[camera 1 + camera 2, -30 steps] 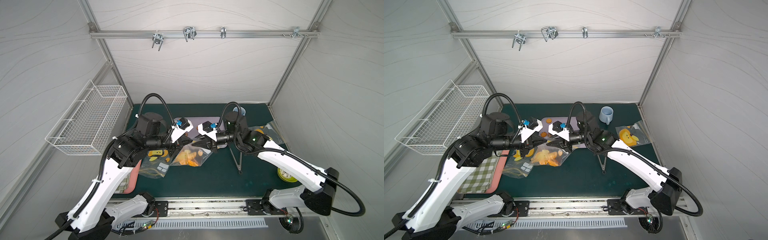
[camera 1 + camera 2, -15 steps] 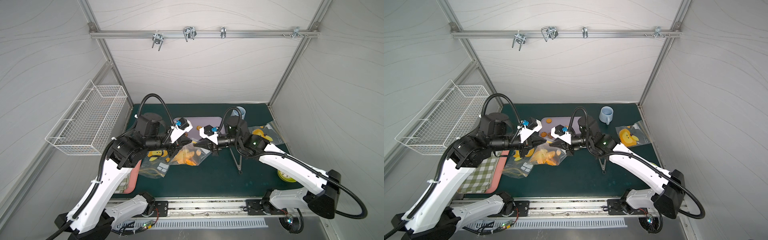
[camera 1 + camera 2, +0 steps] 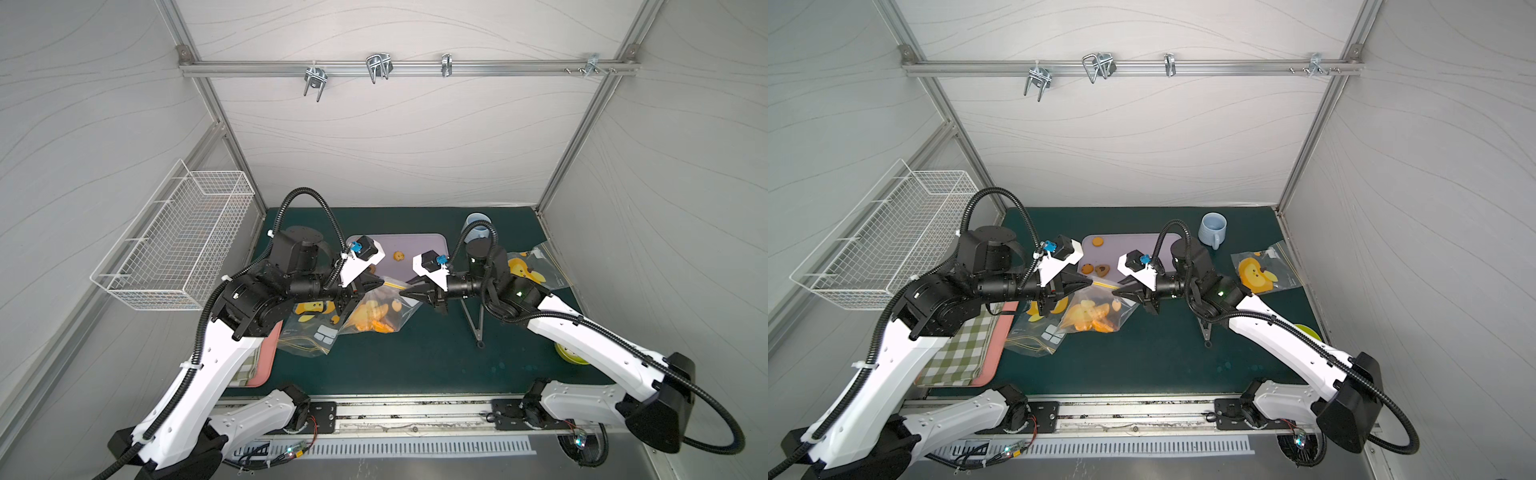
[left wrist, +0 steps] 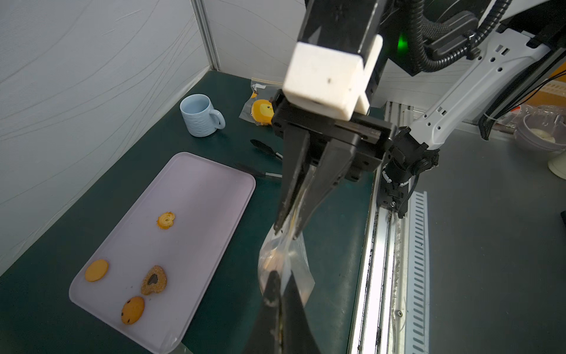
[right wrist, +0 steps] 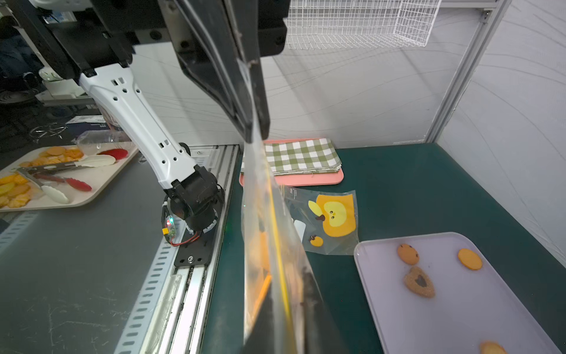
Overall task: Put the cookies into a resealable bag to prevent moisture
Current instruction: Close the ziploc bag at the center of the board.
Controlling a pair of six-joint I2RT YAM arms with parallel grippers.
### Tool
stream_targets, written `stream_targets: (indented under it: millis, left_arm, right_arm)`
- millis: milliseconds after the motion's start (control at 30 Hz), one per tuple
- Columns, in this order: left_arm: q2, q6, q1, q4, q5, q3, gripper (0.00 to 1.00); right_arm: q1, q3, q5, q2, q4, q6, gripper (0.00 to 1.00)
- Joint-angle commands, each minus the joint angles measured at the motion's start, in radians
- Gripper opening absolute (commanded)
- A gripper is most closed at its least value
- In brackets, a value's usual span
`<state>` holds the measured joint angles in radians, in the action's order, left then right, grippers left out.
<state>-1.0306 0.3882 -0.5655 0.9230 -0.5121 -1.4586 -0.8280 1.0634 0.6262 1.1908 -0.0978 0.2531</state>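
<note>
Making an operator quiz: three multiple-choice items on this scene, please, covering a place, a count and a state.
1. The blue mug stands: A on the tray; B on the mat; C in the filled bag.
2. Count of cookies on the tray: A two; B seven; C four.
3. The filled bag is: A held by both grippers; B flat on the tray; C flat on the mat.
B, it stands off the tray; C, the left wrist view shows four; A, left gripper and right gripper pinch its top.

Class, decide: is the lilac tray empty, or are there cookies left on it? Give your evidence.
Not empty. On the tray lie a swirl cookie, a plain round cookie, a heart cookie and a chip-dotted cookie.
</note>
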Motion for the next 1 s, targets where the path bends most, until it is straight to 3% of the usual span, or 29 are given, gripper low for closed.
stream_targets:
  millis: [0,67,100,133,167,267,300,333,367,433,467,500,533,567,667,700,733,767,867,900,933,967]
  left_arm:
    - [0.007,0.013,0.003,-0.041,-0.011,-0.035,0.0]
    - [0.01,0.015,0.002,-0.042,-0.001,-0.032,0.0]
    - [0.013,0.015,0.002,-0.042,0.002,-0.031,0.0]
    - [0.015,0.015,0.003,-0.043,0.004,-0.031,0.0]
    - [0.017,0.015,0.002,-0.045,0.003,-0.031,0.0]
    - [0.024,0.013,0.001,-0.05,0.011,-0.031,0.0]
    - [0.026,0.011,0.003,-0.052,0.011,-0.03,0.0]
    - [0.026,0.012,0.002,-0.053,0.011,-0.031,0.0]
    - [0.026,0.012,0.002,-0.051,0.011,-0.034,0.0]
    - [0.027,0.012,0.002,-0.05,0.013,-0.033,0.0]
    - [0.027,0.013,0.002,-0.05,0.014,-0.035,0.0]
    - [0.027,0.013,0.002,-0.049,0.014,-0.035,0.0]
    - [0.027,0.015,0.003,-0.048,0.014,-0.035,0.0]
    - [0.026,0.015,0.002,-0.047,0.013,-0.036,0.0]
    - [0.027,0.015,0.003,-0.044,0.012,-0.036,0.0]
    - [0.027,0.015,0.003,-0.043,0.012,-0.037,0.0]
    - [0.029,0.015,0.003,-0.042,0.012,-0.036,0.0]
    - [0.03,0.015,0.002,-0.042,0.012,-0.036,0.0]
    - [0.032,0.017,0.002,-0.042,0.017,-0.036,0.0]
    - [0.032,0.016,0.002,-0.042,0.017,-0.036,0.0]
    - [0.032,0.017,0.002,-0.042,0.018,-0.036,0.0]
    - [0.032,0.017,0.002,-0.041,0.017,-0.037,0.0]
  right_arm:
    - [0.017,-0.021,0.003,-0.037,0.011,-0.012,0.0]
    - [0.031,-0.027,0.009,-0.042,0.002,-0.012,0.06]
    - [0.036,-0.034,0.008,-0.049,0.006,-0.014,0.31]
    - [0.043,-0.045,0.007,-0.054,0.014,-0.018,0.28]
    - [0.048,-0.056,0.009,-0.062,0.017,-0.021,0.0]
    - [0.063,-0.067,0.019,-0.072,0.002,-0.025,0.0]
    - [0.065,-0.074,0.01,-0.076,0.003,-0.029,0.2]
    - [0.067,-0.088,0.005,-0.083,0.012,-0.033,0.25]
    - [0.069,-0.1,0.004,-0.093,0.016,-0.037,0.0]
    - [0.074,-0.112,0.01,-0.103,0.006,-0.038,0.0]
    - [0.075,-0.118,0.005,-0.108,0.002,-0.039,0.04]
    - [0.077,-0.128,-0.006,-0.113,0.005,-0.043,0.26]
    - [0.077,-0.143,-0.019,-0.125,0.018,-0.05,0.28]
    - [0.08,-0.158,-0.029,-0.138,0.027,-0.059,0.0]
    - [0.087,-0.184,-0.037,-0.169,0.026,-0.067,0.0]
    - [0.088,-0.191,-0.046,-0.176,0.027,-0.07,0.22]
    - [0.089,-0.202,-0.053,-0.184,0.032,-0.072,0.26]
    - [0.092,-0.211,-0.06,-0.193,0.033,-0.075,0.0]
    - [0.099,-0.218,-0.069,-0.204,0.017,-0.071,0.0]
    - [0.1,-0.225,-0.08,-0.208,0.02,-0.073,0.16]
    - [0.102,-0.236,-0.089,-0.217,0.035,-0.079,0.01]
    - [0.101,-0.245,-0.09,-0.227,0.042,-0.08,0.0]
